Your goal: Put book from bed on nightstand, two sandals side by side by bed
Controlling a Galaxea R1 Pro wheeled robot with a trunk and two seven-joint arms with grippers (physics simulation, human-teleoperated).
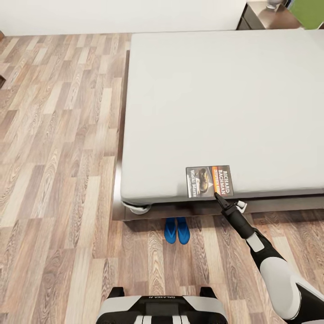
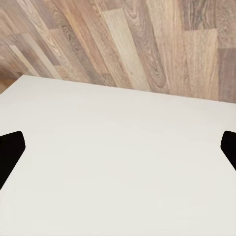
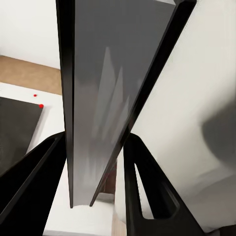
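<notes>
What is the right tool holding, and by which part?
The right tool appears shut on the book, pinching its near edge at the mattress border; the left holds nothing.

Even, bright, diffuse light; source not discernible. Soft shadow under the bed [image 1: 216, 90] edge on the floor [image 1: 58, 157]. Head view sharp; right wrist close-up shows smeared grey reflections.
</notes>
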